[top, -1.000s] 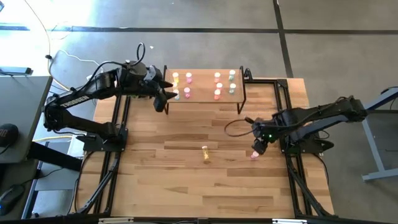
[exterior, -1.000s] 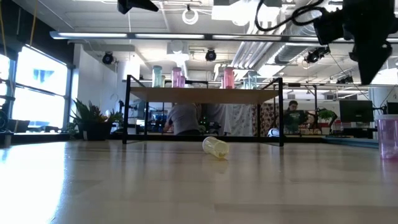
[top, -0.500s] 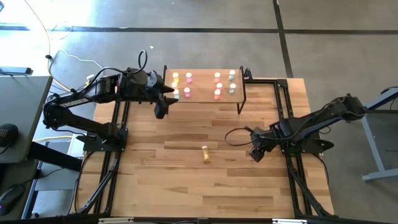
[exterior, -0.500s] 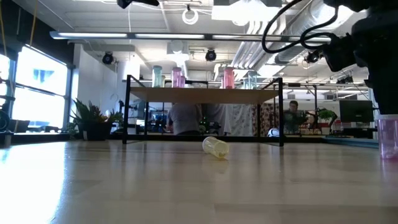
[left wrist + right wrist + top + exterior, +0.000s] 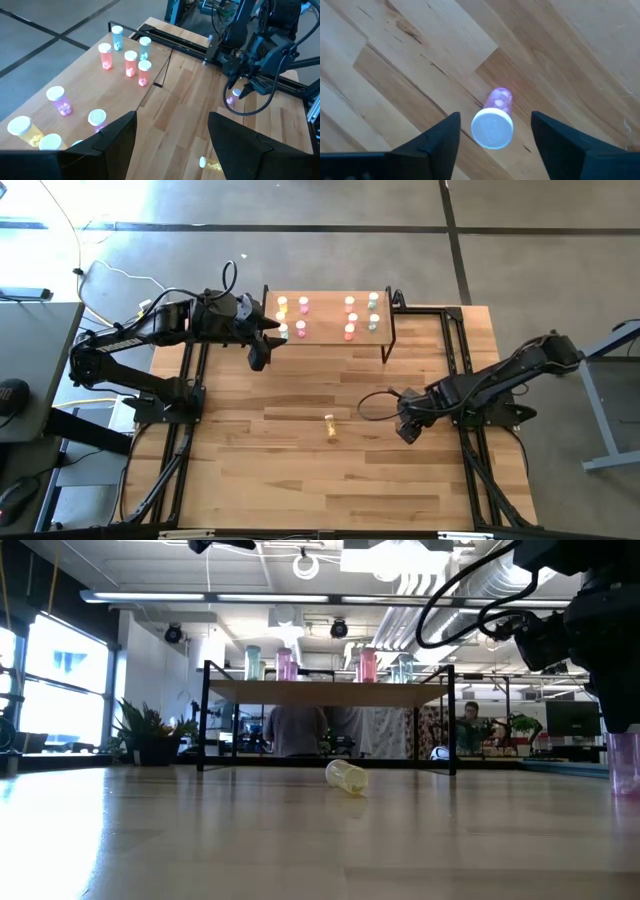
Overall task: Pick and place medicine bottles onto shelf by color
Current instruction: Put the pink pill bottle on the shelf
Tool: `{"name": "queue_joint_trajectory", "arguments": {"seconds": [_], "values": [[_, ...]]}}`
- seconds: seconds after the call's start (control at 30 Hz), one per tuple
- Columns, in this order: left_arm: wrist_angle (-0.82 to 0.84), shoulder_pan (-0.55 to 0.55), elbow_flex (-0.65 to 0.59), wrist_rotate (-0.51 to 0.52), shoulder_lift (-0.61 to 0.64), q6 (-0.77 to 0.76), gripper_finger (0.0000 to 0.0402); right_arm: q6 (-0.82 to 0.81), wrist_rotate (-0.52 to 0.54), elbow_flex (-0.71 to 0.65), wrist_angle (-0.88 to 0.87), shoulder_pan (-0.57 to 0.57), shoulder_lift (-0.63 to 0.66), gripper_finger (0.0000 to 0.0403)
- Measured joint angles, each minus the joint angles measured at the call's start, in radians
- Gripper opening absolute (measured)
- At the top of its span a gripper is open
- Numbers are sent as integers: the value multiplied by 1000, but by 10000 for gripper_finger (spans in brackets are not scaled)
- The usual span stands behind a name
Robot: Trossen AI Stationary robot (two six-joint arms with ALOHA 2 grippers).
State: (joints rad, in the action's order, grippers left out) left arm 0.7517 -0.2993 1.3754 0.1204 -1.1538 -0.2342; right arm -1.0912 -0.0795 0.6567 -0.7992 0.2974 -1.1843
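My right hand (image 5: pixel 492 131) hangs directly over the upright pink bottle (image 5: pixel 493 121) on the tabletop (image 5: pixel 300 470), fingers spread wide, one each side of the cap, nothing gripped yet. Step in hand: picking pink. Next move, I judge: drop straight down, close on the body below the cap, carry to the shelf (image 5: pixel 325 340) beside the other pinks. Yellow bottle (image 5: pixel 330 426) lies tipped mid-tabletop, still to do. My left hand (image 5: pixel 262 345) waits open and empty at the shelf's near-left corner.

A potted plant (image 5: pixel 150 730) and a seated person (image 5: pixel 470 728) show beyond the wooden table (image 5: pixel 300 470).
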Motion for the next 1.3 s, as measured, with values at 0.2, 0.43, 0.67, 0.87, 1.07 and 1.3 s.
{"name": "queue_joint_trajectory", "arguments": {"seconds": [0.2, 0.43, 0.67, 0.87, 1.07, 1.3], "values": [[0, 0, 0, 0, 0, 1, 236, -7, 0, 0, 4, 0, -12, 166], [0, 0, 0, 31, 0, 1, 236, -4, -13, 3, 3, -1, -11, 100], [0, -2, 0, 52, 0, 2, 236, 69, -31, 97, 3, -39, -12, 105], [0, -2, 0, 99, 0, 15, 236, 219, -27, 236, 4, -138, -12, 104], [1, -15, 0, 153, 0, 29, 236, 373, -26, 382, 3, -264, -12, 104], [59, -104, 0, 132, 0, 83, 236, 552, -26, 553, 2, -440, -12, 104]]}}
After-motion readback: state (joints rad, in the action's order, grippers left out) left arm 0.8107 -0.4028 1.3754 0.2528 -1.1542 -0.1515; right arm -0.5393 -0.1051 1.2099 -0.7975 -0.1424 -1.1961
